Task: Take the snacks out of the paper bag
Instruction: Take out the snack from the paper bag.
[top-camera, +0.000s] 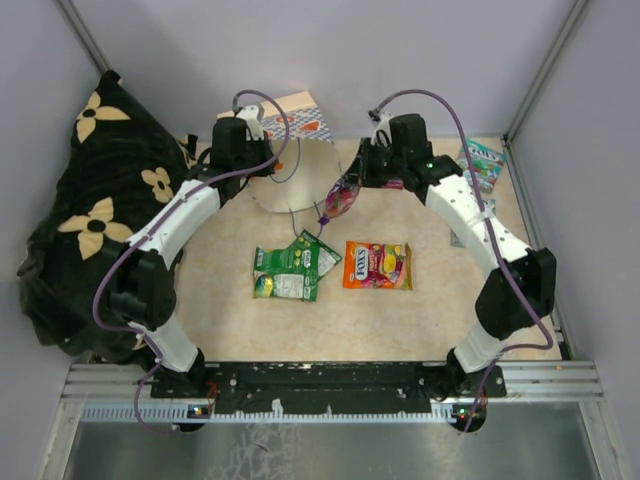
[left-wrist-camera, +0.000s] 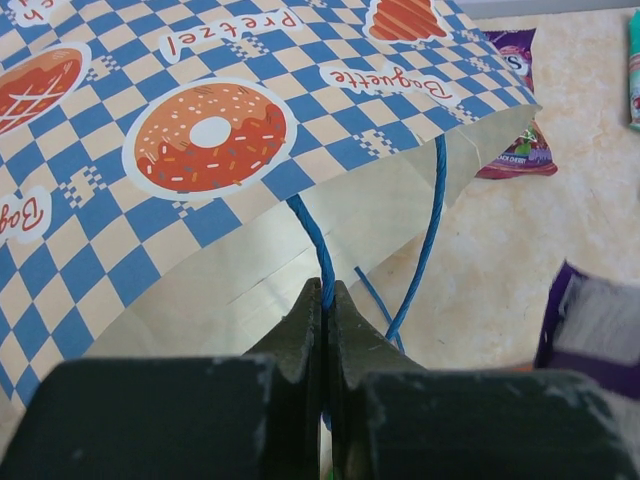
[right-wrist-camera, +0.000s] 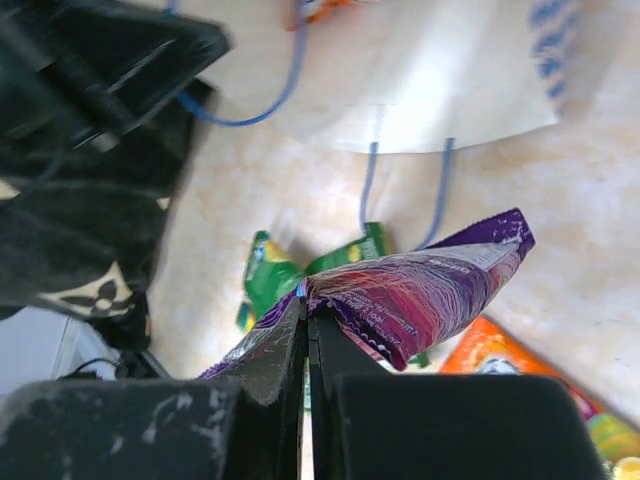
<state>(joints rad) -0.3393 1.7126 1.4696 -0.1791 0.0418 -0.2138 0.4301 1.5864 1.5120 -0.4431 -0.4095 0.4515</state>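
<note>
Black flat base rail (top-camera: 330, 378) carried both arms.
- Above rail's left end: left arm (top-camera: 185, 215), white rounded shells, bulky black joint housings (top-camera: 140, 290).
- Above rail's right end: right arm (top-camera: 470, 210), same build.
- Thin purple cable (top-camera: 100, 300) ran loose along each arm and looped at the end far from rail.
- Left gripper (left-wrist-camera: 327, 295): dark wedge-shaped plastic fingers (left-wrist-camera: 295, 345), edges scuffed pale.
- Right gripper (right-wrist-camera: 305, 305): same, speckled with wear.
- Tiny red lights (top-camera: 197, 411) showed just below rail ends.

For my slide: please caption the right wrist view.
Right tool shut on purple snack; paper bag and green snacks beyond.
</note>
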